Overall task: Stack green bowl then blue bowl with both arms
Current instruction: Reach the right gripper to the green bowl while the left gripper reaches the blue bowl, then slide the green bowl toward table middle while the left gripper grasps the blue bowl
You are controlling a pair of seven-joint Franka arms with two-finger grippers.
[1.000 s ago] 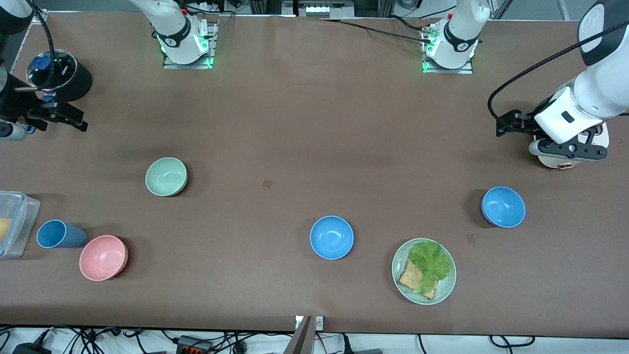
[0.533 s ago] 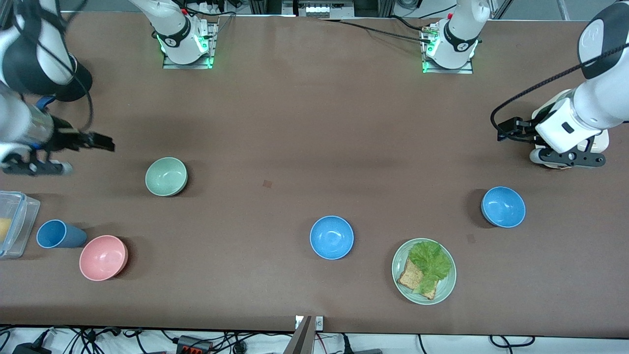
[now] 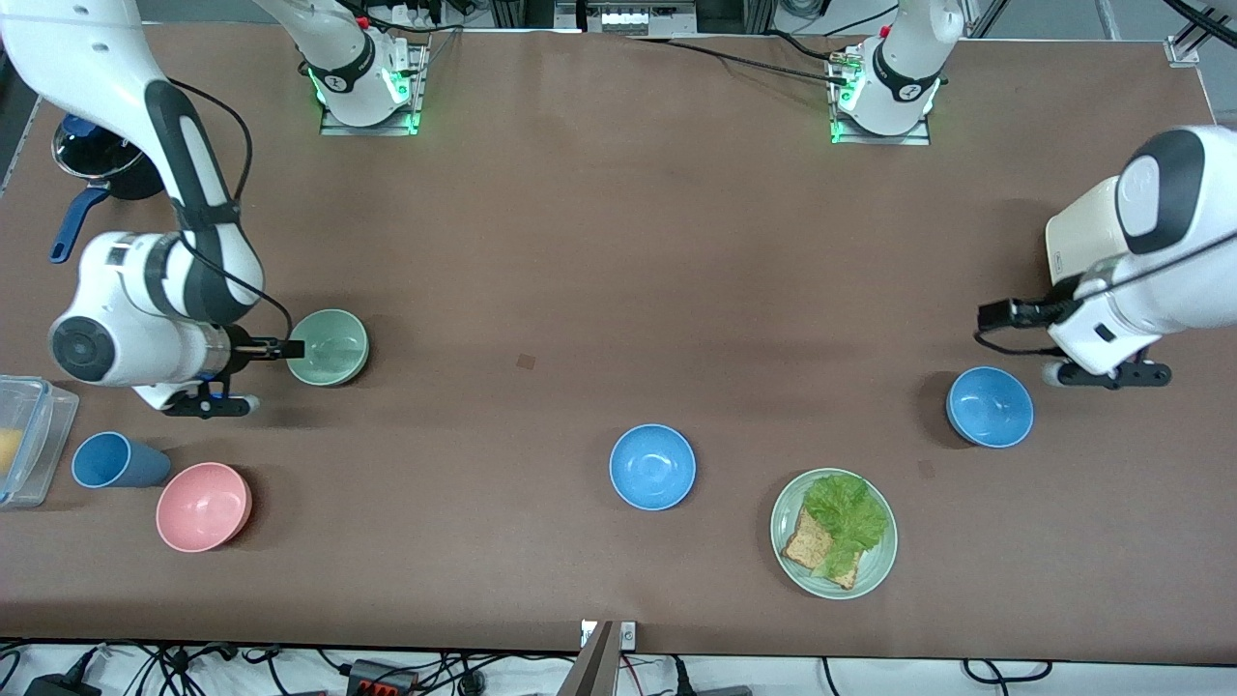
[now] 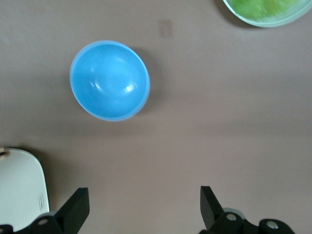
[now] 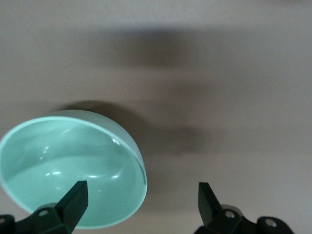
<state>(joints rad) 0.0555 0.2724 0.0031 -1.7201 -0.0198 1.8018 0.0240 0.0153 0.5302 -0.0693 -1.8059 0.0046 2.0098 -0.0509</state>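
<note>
The green bowl (image 3: 329,346) stands upright toward the right arm's end of the table. My right gripper (image 3: 208,402) is open and empty beside it. In the right wrist view the bowl (image 5: 68,165) lies under one fingertip, and the gripper's (image 5: 141,190) other fingertip is over bare table. One blue bowl (image 3: 990,407) stands toward the left arm's end. My left gripper (image 3: 1107,375) is open and empty beside it. In the left wrist view the bowl (image 4: 109,80) lies ahead of the gripper (image 4: 145,192), apart from it. A second blue bowl (image 3: 652,467) stands mid-table, nearer the camera.
A pale green plate (image 3: 779,527) with lettuce and toast sits between the blue bowls, nearer the camera. A pink bowl (image 3: 203,506), a blue cup (image 3: 111,460) and a clear container (image 3: 24,435) stand near the right arm's end. A black pot (image 3: 101,174) stands farther from the camera.
The right arm swung in from the table's end and brought its gripper beside the green bowl. The left arm moved its gripper toward the camera, close to the nearby blue bowl. No bowl moved.
</note>
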